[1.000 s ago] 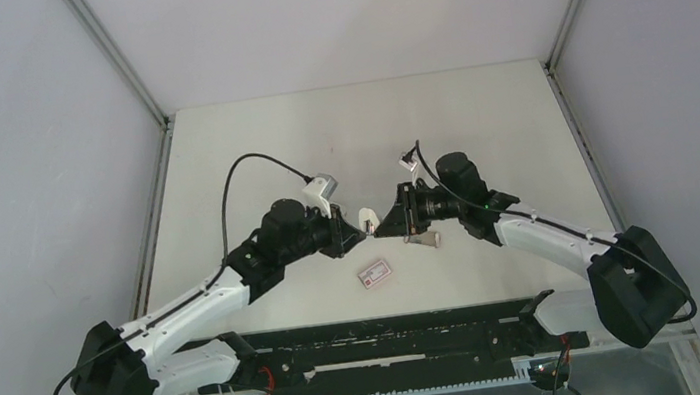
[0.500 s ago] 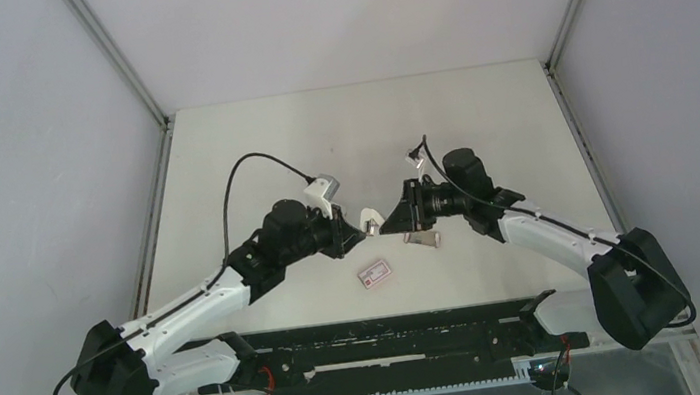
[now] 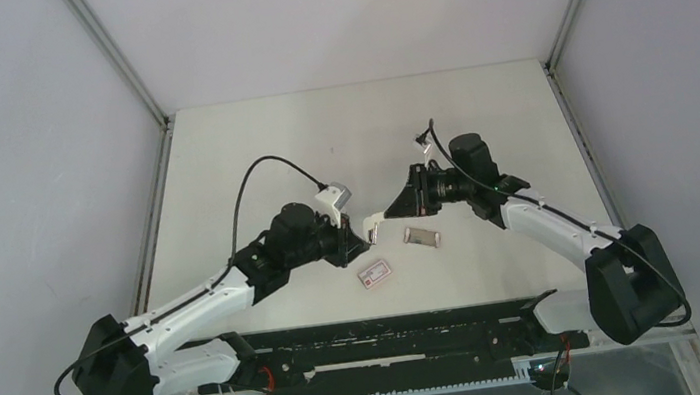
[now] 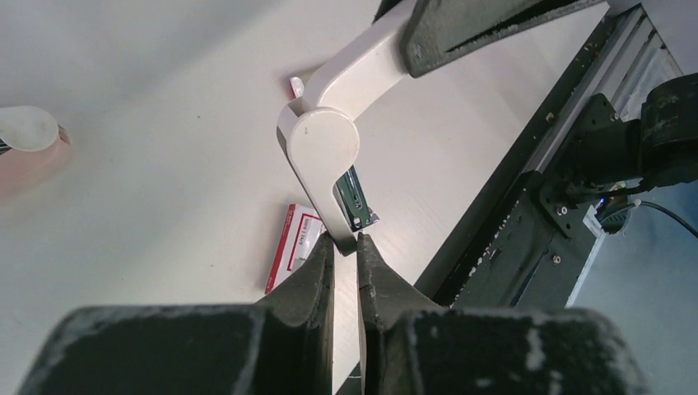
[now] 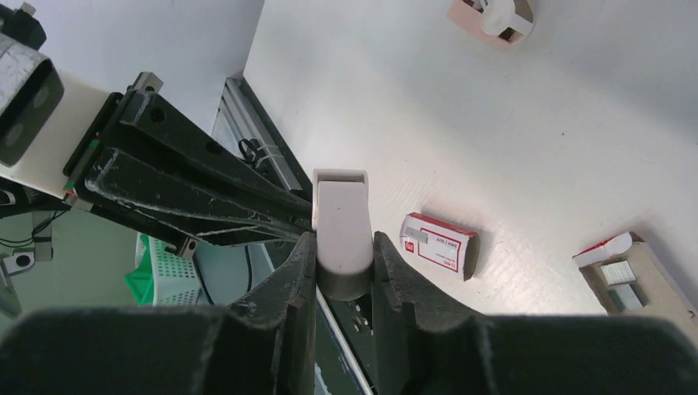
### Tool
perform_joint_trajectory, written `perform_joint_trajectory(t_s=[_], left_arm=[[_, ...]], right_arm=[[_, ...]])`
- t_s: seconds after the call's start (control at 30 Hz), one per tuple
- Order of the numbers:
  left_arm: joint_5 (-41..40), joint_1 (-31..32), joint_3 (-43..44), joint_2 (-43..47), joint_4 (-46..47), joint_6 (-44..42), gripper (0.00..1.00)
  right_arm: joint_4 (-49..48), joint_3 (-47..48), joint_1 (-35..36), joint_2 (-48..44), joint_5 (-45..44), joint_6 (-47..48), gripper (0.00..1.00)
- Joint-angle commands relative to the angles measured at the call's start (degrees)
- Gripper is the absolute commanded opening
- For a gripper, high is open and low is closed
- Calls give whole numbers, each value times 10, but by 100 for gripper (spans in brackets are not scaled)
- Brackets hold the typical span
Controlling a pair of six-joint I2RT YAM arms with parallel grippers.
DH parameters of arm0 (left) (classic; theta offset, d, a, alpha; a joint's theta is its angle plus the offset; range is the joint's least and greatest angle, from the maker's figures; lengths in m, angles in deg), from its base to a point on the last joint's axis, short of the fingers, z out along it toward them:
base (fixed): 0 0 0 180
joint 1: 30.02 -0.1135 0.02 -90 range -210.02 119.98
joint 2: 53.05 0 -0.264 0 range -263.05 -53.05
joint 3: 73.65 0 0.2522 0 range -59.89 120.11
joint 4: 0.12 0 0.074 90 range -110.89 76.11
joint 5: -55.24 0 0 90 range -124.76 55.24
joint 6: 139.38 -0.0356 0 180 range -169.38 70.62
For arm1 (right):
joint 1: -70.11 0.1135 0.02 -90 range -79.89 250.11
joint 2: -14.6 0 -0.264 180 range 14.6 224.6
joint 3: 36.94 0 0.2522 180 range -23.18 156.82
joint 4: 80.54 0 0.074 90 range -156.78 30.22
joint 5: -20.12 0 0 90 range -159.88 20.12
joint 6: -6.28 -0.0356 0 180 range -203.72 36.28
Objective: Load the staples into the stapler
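one white stapler [image 3: 374,223], swung open, shared by two claws over the desk [image 3: 258,138].
the left claw [image 4: 344,243] is narrow, pinched on the tip of the stapler's lower white arm. the right claw [image 5: 343,240] is clamped on its white upper arm, so the two claws meet almost tip to tip. the staples [image 3: 421,237] lie on the desk just beside the right claw, on the side toward the arm bases, touching neither claw. the right wrist view shows them as two small grey strips on one tan tray [image 5: 650,271] with a red-and-white flap. one white box with red label [image 3: 373,274] lies flat near the left claw's tip, apart from the tray.
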Motion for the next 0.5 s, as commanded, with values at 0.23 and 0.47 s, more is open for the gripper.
perform_joint_trajectory(t_s=[0.23,0.47], left_arm=[[60,20,11,10,33,18,0],[-33,19,-21,-20,113,140,0]], right_arm=[[-59,44,-17,46,-69,17,31],[-84,43,-19,66,-85,5,54]])
